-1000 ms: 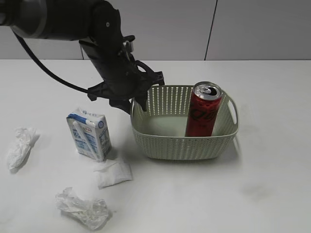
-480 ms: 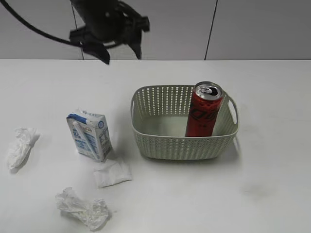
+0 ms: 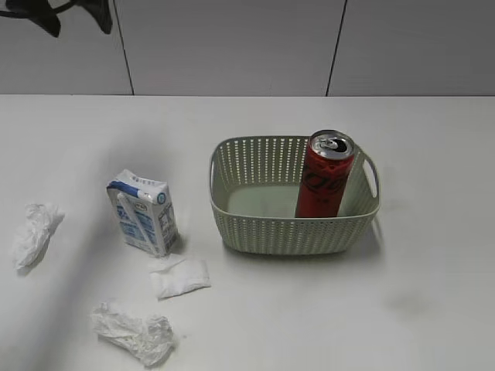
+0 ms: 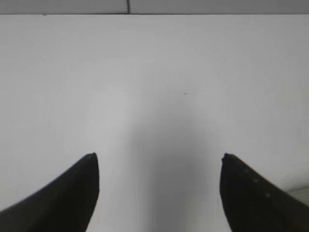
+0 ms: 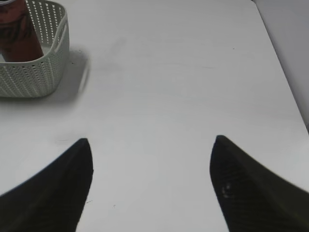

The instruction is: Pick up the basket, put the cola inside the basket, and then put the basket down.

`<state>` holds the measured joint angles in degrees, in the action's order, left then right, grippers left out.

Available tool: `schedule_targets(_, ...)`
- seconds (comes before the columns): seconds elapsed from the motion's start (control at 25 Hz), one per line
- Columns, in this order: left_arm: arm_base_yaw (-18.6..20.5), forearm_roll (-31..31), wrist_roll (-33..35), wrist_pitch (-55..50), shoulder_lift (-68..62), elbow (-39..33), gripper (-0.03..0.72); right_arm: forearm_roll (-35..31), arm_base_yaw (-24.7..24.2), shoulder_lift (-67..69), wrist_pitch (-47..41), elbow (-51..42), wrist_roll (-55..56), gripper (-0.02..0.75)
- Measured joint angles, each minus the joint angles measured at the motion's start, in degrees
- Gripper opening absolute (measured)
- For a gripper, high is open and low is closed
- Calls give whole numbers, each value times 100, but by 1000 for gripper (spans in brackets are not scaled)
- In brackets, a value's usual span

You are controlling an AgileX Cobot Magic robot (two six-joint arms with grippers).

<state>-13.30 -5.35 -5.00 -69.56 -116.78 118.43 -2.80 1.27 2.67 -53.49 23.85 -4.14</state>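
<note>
The sage-green basket [image 3: 255,224] stands on the white table right of centre. The red cola can [image 3: 325,178] stands upright inside it at its right end. Both also show at the top left of the right wrist view, the basket [image 5: 48,63] and the can [image 5: 19,34]. My left gripper [image 3: 73,19] is open and empty, high at the top left corner of the exterior view, far from the basket; its wrist view [image 4: 158,157] shows mostly bare table. My right gripper [image 5: 152,140] is open and empty over bare table right of the basket; it is out of the exterior view.
A blue-and-white milk carton [image 3: 143,212] stands left of the basket. Crumpled white tissues lie at the far left [image 3: 32,234], in front of the carton [image 3: 179,278] and at the front left [image 3: 133,332]. The table's right edge [image 5: 282,72] shows in the right wrist view.
My left arm has lifted away from the basket's left rim and swung up and to the left, almost out of the exterior view. The basket and can have not moved.
</note>
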Motion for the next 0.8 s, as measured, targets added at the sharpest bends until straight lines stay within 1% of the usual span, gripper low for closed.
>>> schedule_targets(0.28, 986, -66, 175, -18, 421, 0, 589, -4, 0, 0, 0, -5, 0, 573)
schedule_targets(0.44, 1374, 209, 191, -12, 874, -324, 589, -6, 0, -5, 0, -10, 0, 573)
schedule_targets(0.6, 1401, 569, 191, -18, 1419, -1031, 589, -11, 0, -5, 0, -10, 0, 573)
schedule_targets(0.72, 1244, 816, 220, -17, 1954, -1715, 589, -11, 0, -5, 0, -10, 0, 573)
schedule_targets(0.8, 1145, 864, 284, -25, 2347, -2186, 589, -11, 0, -5, 0, -10, 0, 573)
